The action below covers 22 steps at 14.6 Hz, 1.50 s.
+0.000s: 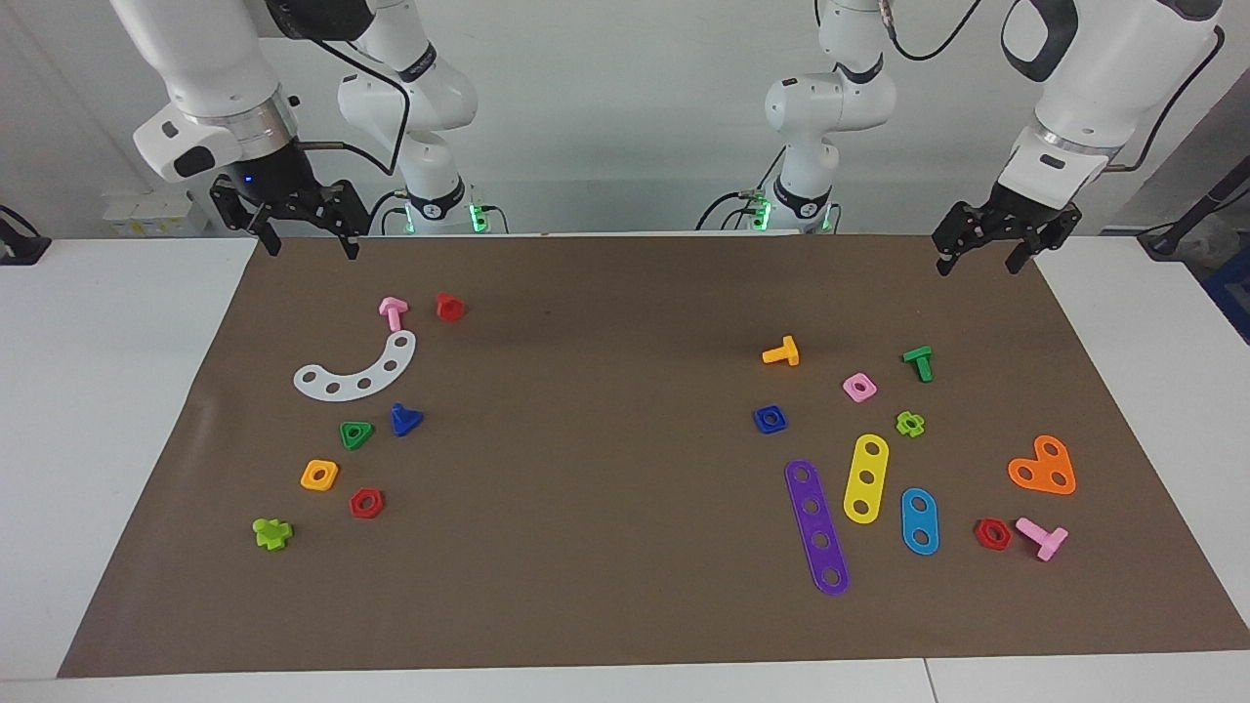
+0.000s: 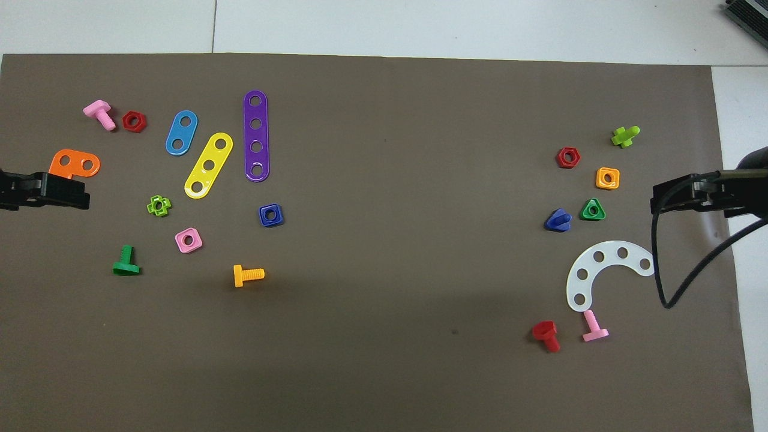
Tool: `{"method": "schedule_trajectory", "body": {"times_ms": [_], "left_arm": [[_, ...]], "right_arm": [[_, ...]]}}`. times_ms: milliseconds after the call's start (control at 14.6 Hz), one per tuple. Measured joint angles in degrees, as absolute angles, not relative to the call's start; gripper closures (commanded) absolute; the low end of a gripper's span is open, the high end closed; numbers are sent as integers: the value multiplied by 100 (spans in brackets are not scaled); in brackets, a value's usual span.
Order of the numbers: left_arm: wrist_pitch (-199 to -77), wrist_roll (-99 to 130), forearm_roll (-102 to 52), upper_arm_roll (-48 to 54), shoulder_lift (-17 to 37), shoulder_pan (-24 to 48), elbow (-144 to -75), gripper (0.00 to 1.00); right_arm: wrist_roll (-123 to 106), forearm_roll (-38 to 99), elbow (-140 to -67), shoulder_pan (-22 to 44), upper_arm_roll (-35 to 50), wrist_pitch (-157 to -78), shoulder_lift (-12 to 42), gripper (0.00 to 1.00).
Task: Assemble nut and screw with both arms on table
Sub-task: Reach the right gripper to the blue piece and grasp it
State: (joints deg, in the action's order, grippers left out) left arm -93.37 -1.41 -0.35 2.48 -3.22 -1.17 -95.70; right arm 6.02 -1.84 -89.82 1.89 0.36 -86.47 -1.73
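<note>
We see the nut (image 1: 770, 419) lying flat on the brown mat (image 1: 605, 605) of the counter, toward the left arm's end, near the orange bolt (image 1: 781, 352) and the purple strip (image 1: 817, 527). The screw (image 1: 404, 419) lies toward the right arm's end, just beside the green triangular nut (image 1: 355, 434), with the white curved strip (image 1: 357, 372) nearer to the robots. The left gripper (image 1: 979, 256) and the right gripper (image 1: 311, 242) both hang with jaws wide and empty over the mat's left and right sides.

Both grippers (image 1: 306, 242) (image 1: 978, 256) raised (open)
</note>
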Motion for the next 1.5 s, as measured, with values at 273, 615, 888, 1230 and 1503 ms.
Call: {"method": "schedule_trajectory", "body": {"times_ms": [273, 615, 888, 1230, 1503], "left_arm": [[-9337, -141, -35, 248, -322, -117, -9570, 0], [-9337, -141, -35, 248, -322, -117, -9570, 0], [-9337, -142, -35, 248, -322, -117, -9570, 0], [-9337, -141, -35, 248, -322, -117, -9570, 0], [-9337, -142, -35, 248, -322, -117, -9570, 0]], "right_arm": [[602, -184, -9194, 189, 37, -8818, -173, 0], [602, -184, -10500, 196, 51, -10310, -383, 0], [511, -184, -11223, 194, 48, -11005, -400, 1], [473, -184, -11903, 192, 42, -12172, 50, 4], [280, -184, -12024, 187, 27, -12845, 617, 9]]}}
